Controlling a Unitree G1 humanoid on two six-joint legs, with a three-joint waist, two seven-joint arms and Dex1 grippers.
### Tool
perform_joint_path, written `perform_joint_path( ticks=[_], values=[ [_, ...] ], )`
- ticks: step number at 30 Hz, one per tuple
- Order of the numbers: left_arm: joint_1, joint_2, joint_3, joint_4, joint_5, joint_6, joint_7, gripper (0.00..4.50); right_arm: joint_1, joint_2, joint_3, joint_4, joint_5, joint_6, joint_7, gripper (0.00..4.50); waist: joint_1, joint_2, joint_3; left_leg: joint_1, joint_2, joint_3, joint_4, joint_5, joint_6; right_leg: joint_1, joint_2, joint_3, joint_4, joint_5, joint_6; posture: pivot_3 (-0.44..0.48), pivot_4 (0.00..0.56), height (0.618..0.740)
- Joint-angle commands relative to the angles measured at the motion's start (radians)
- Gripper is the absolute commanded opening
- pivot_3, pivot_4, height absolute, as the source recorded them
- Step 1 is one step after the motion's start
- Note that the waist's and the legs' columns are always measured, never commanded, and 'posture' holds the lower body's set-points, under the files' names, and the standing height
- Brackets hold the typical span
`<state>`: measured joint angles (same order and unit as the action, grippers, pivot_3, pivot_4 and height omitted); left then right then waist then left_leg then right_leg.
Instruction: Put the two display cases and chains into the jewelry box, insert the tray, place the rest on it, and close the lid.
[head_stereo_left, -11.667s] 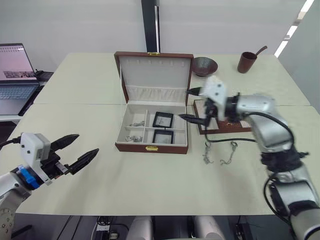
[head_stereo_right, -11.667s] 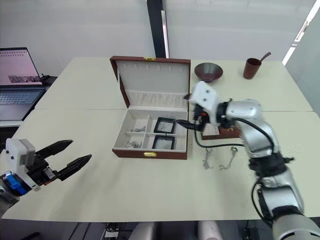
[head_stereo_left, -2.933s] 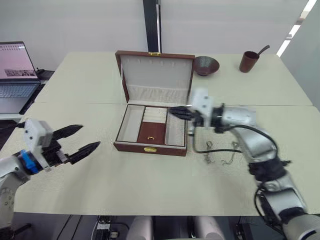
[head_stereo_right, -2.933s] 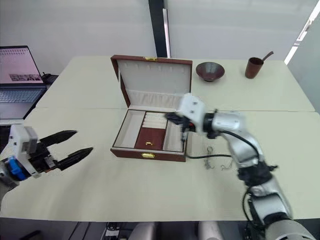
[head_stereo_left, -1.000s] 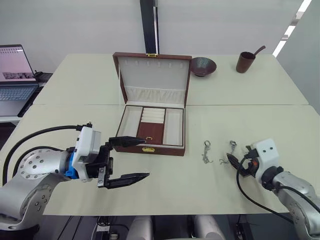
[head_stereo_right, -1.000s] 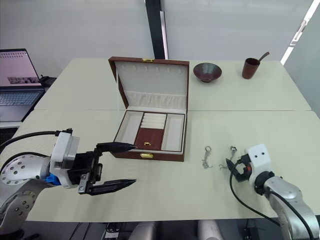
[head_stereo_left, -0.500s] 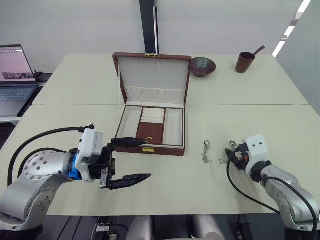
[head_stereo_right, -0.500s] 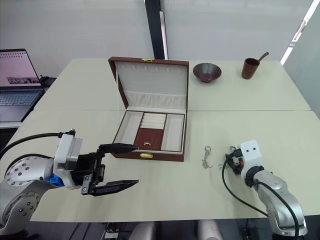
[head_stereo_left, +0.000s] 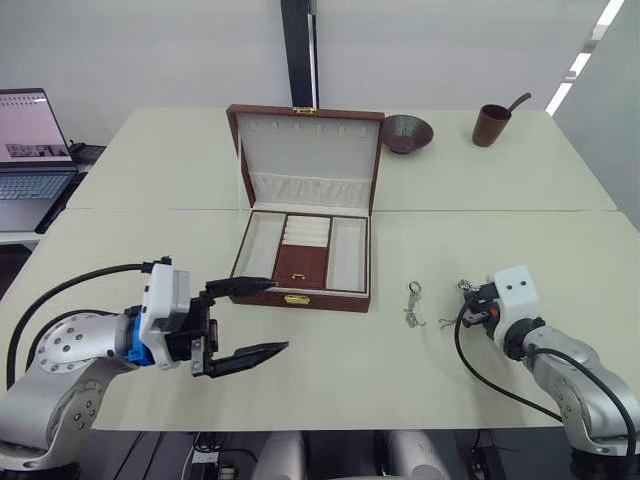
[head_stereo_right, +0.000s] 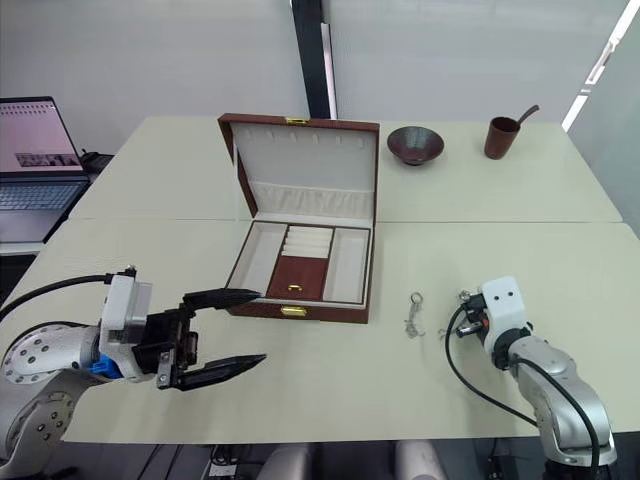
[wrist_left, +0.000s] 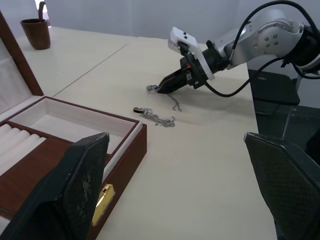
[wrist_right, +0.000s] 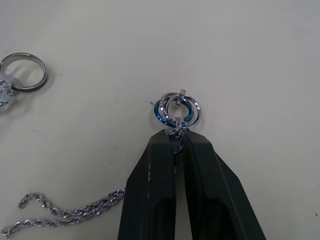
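Right claw (wrist_right: 175, 145) has pinched chain (wrist_right: 176, 131).

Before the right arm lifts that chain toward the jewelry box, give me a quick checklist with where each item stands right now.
1. Right pincer shut on the chain just below its ring: ok.
2. Tray seated in the jewelry box: ok.
3. Lid standing open: ok.
4. Left pincer open, in front of the box's left front corner, away from the right arm's side: ok.
5. Second chain lying apart on the table, not tangled with the held one: ok.
6. Grip firm enough to hold through a lift: cannot tell.
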<state>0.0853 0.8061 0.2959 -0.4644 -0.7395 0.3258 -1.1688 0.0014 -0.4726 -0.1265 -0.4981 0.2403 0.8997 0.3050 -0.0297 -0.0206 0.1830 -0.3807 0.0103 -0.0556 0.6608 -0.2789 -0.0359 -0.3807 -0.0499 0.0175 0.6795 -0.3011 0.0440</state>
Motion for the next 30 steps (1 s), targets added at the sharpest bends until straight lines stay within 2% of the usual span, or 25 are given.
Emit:
perform_joint_path(
  ticks=[1, 5, 10, 13, 16, 23, 30],
  values=[
    [0.000, 0.023, 0.061, 0.029, 0.004, -0.017, -0.011, 4.50, -0.039, -0.049, -0.020, -0.059, 0.029, -0.004, 0.051, 0.01, 0.000, 0.001, 0.000, 0.000, 0.000, 0.000, 0.000, 0.000, 0.000, 0.000, 0.000, 0.000, 0.000, 0.000, 0.000, 0.000, 0.150, 0.733],
    [0.010, 0.039, 0.134, 0.096, 0.007, -0.016, -0.001, 4.50, -0.136, -0.141, -0.042, -0.102, 0.109, 0.036, 0.153, 0.01, -0.003, 0.001, 0.001, 0.000, 0.000, 0.000, 0.000, 0.000, 0.000, -0.001, 0.000, 0.001, 0.000, 0.000, 0.000, 0.000, 0.150, 0.733],
    [0.016, 0.047, 0.194, 0.139, 0.009, -0.014, 0.003, 4.50, -0.317, -0.234, -0.086, -0.119, 0.302, 0.181, 0.289, 0.01, -0.001, 0.001, 0.001, -0.001, 0.001, -0.001, 0.000, 0.000, 0.000, -0.002, 0.001, 0.000, 0.000, 0.000, 0.000, 0.000, 0.150, 0.733],
    [0.013, 0.046, 0.215, 0.157, 0.010, -0.012, 0.009, 4.50, -0.441, -0.285, -0.055, -0.089, 0.366, 0.223, 0.346, 0.01, 0.000, 0.001, 0.001, -0.002, 0.001, -0.001, 0.000, 0.000, 0.000, -0.002, 0.000, 0.000, 0.000, 0.000, 0.000, 0.000, 0.150, 0.733],
    [0.006, 0.046, 0.239, 0.181, 0.009, -0.005, 0.021, 4.50, -0.585, -0.311, 0.029, -0.042, 0.382, 0.223, 0.397, 0.01, -0.001, 0.001, 0.001, -0.002, 0.001, -0.001, 0.000, 0.000, 0.000, -0.003, 0.000, 0.000, 0.000, 0.000, 0.000, 0.000, 0.150, 0.733],
    [0.016, 0.041, 0.282, 0.220, 0.012, 0.002, 0.046, 4.50, -0.914, -0.238, 0.286, 0.123, 0.332, 0.145, 0.506, 0.01, -0.006, 0.002, 0.001, -0.003, 0.002, -0.002, -0.001, 0.000, 0.000, -0.006, 0.001, 0.001, 0.001, 0.000, 0.000, 0.000, 0.150, 0.733],
    [0.027, 0.011, 0.309, 0.205, -0.005, 0.030, 0.117, 4.50, -1.128, -0.036, 0.434, 0.356, 0.237, 0.027, 0.545, 0.01, -0.004, 0.002, 0.001, -0.004, 0.001, -0.002, 0.000, 0.000, 0.000, -0.007, -0.001, 0.000, 0.001, 0.000, 0.000, 0.000, 0.150, 0.733]
  ],
)
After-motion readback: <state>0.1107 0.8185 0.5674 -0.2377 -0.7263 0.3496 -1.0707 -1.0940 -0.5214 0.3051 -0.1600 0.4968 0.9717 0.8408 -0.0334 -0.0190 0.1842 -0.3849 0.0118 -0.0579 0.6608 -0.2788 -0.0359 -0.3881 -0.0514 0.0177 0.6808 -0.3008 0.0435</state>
